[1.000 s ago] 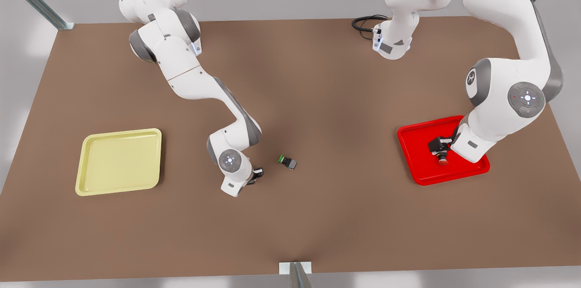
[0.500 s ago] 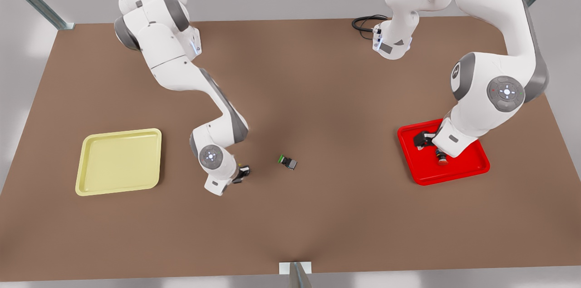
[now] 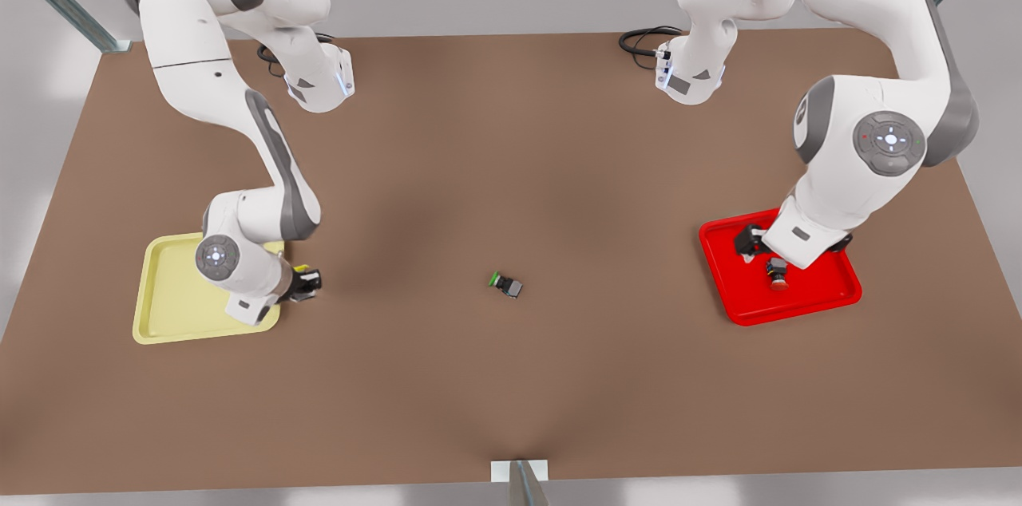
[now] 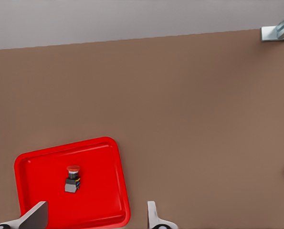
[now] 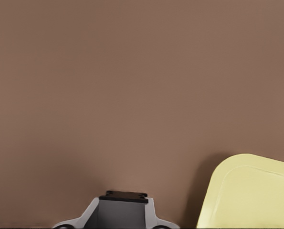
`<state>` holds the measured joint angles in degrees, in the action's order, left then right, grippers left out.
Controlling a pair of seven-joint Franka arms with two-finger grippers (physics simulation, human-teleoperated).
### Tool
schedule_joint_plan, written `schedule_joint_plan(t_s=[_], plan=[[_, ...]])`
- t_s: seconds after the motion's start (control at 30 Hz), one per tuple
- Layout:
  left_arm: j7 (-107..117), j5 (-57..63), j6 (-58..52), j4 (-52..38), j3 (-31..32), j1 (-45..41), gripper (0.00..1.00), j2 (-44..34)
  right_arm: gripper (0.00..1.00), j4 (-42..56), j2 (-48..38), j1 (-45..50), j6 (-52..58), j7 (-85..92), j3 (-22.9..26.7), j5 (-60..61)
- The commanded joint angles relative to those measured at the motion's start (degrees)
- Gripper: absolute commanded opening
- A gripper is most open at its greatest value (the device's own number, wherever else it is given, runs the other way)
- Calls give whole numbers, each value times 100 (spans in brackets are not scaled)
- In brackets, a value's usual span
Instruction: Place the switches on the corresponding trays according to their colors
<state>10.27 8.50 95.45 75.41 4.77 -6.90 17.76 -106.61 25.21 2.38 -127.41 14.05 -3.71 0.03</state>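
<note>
A: Switches first: where do they sit?

B: I see the red switch [image 3: 777,273] lying inside the red tray [image 3: 830,298] at the front view's right, with nothing touching it. In my left wrist view the same switch [image 4: 72,178] rests on the tray floor [image 4: 103,191], red cap up. The yellow switch [image 3: 304,274] is pinched in the right gripper [image 3: 307,282], just past the yellow tray's [image 3: 168,306] edge, over the brown desk [image 3: 511,378].

A: And the grippers?

B: My left gripper [image 3: 754,244] hovers above the red tray with its fingers [image 4: 151,215] spread wide and empty. My right gripper is closed around the yellow switch; its wrist view shows the dark switch body [image 5: 124,196] between the fingers and one corner of the yellow tray [image 5: 249,195] nearby.

A: Anything else on the desk?

B: A green-capped switch [image 3: 505,283] lies near the middle, well apart from both trays.
</note>
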Motion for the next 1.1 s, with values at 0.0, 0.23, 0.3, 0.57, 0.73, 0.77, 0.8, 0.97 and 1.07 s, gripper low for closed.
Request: schedule_joint_plan(t_s=[0.0, 0.23, 0.3, 0.57, 0.73, 0.77, 0.8, 0.97, 1.07], plan=[[1, 108, 0, 0, -3, -4, 100, 0, 52, -35, -16, -1, -3, -51, 28, -179], [10, 126, 0, 0, -11, -4, 100, 8, 52, -246, -139, -291, -21, 1671, 925, -179], [10, 169, -9, 0, -3, -4, 100, 0, 52, -299, -122, -388, -135, 1970, 1039, -179], [-34, 196, 0, -158, 6, 13, 100, -71, 93, -334, -95, -397, -126, 1962, 1118, -179], [-25, 205, 0, -150, 6, 13, 100, -71, 100, -317, -87, -397, -117, 1953, 1127, -179], [-25, 205, 0, -150, 6, 5, 100, -71, 100, -317, -95, -397, -117, 1953, 1127, -179], [-25, 205, 0, -150, 6, 5, 100, -71, 100, -308, -95, -397, -117, 1953, 1127, -179], [-16, 205, -9, -158, 6, 5, 100, -62, 100, -273, -122, -397, -82, 1900, 1171, -161], [-16, 205, -9, -158, 6, 5, 100, -62, 100, -237, -174, -397, -29, 1909, 1171, -161]])
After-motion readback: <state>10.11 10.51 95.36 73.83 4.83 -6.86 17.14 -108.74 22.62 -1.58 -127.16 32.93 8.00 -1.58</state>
